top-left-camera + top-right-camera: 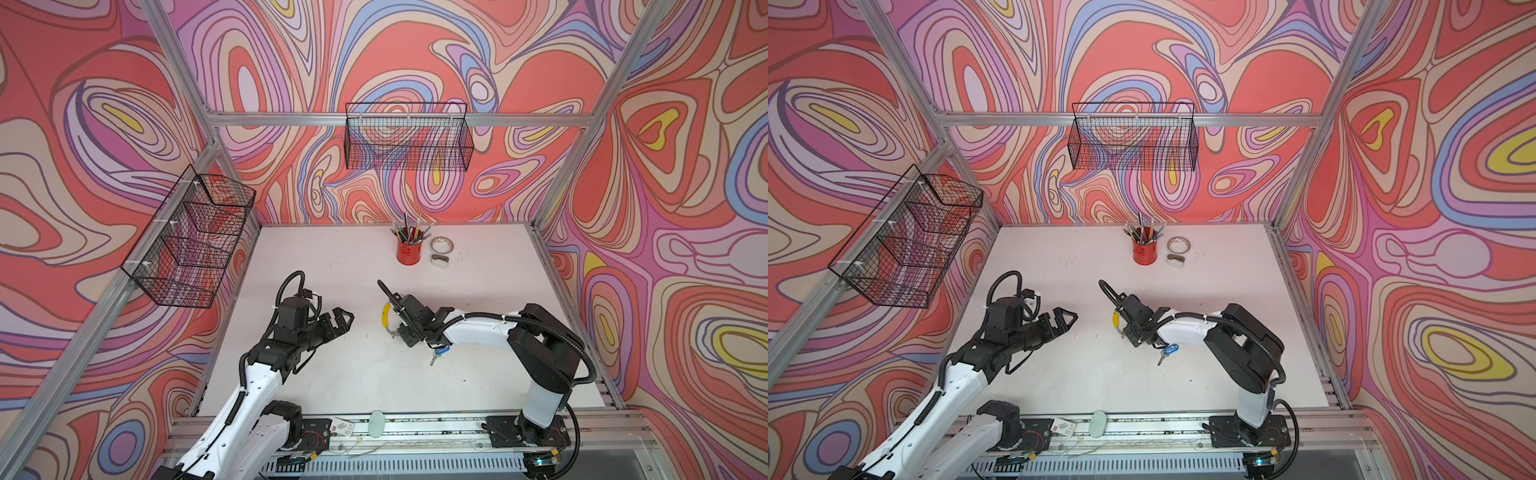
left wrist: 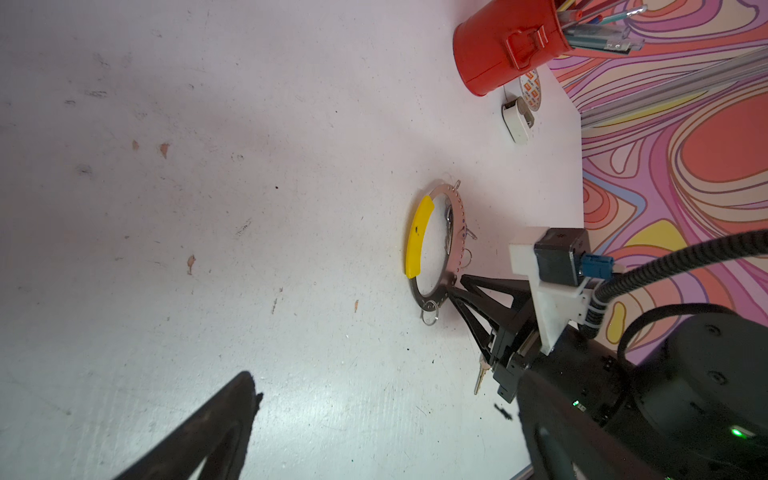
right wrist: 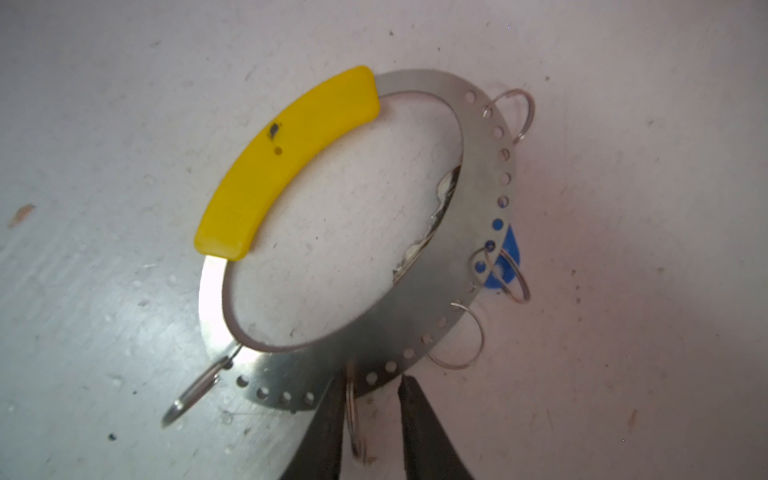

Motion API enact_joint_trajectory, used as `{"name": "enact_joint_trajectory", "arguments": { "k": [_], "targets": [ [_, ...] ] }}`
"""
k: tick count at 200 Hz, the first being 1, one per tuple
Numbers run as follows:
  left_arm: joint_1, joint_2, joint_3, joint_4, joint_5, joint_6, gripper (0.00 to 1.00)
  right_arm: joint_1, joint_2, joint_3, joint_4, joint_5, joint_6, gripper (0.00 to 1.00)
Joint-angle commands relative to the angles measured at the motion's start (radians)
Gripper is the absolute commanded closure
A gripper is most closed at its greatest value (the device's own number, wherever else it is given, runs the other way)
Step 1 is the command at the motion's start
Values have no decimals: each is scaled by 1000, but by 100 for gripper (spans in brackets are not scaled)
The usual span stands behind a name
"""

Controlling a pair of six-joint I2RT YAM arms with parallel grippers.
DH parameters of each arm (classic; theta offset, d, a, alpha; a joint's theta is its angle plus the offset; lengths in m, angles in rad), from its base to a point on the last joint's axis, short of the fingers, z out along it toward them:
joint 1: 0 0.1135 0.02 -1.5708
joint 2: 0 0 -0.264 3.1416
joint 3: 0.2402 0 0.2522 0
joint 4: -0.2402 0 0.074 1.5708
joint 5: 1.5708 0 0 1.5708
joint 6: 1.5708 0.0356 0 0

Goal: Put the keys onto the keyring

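In both top views my left pincer (image 1: 341, 319) (image 1: 1065, 319) hovers left of centre over the white desk (image 1: 332, 382), jaws spread wide and empty. The right pincer (image 1: 397, 332) reaches to mid-desk, onto the large hoop-shaped keyring (image 1: 386, 316) of flat perforated silver metal with a yellow plastic segment. Its wrist hides most of the hoop. The small silver keys (image 1: 439, 354) with a blue plastic tag lie just near and right of the hoop, under the right forearm. I can separate only one tag.

In the left wrist view the keyring (image 2: 419, 237) stands tilted rather than flat, and the right pincer (image 2: 455, 287) meets its rim. One key blade pokes out beneath that wrist.

In the right wrist view the fingers (image 3: 320, 432) are narrowly parted, with the perforated rim and a small wire loop (image 3: 351, 399) between them. I judge the pincer not to be pinching the keyring, since the fingers are still parted. The blue tag shows behind the band, but I cannot tell whether it is hooked on.

The risks as I see them: a thin band held by its rim can pivot or slip if nudged. The keys sit under the right arm, so reaching for them with the left pincer could make the arms collide.
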Motion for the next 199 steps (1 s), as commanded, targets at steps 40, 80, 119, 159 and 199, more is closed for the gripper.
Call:
{"name": "enact_joint_trajectory", "arguments": {
  "k": [40,80,119,159,199],
  "targets": [
    [6,-12,6,-9,-8,39,0,-2,19,63,-87,-152,142,72],
    [7,-61,36,-58,-22,96,0,-3,-49,60,-124,-131,159,60],
    [9,-104,38,-70,-18,109,0,-2,-22,154,-246,-8,108,62],
    [9,-104,35,-57,-9,106,0,-2,27,196,-247,-44,101,65],
    [9,-102,37,-52,-5,107,0,-2,75,211,-248,-48,102,72]
  ]
}}
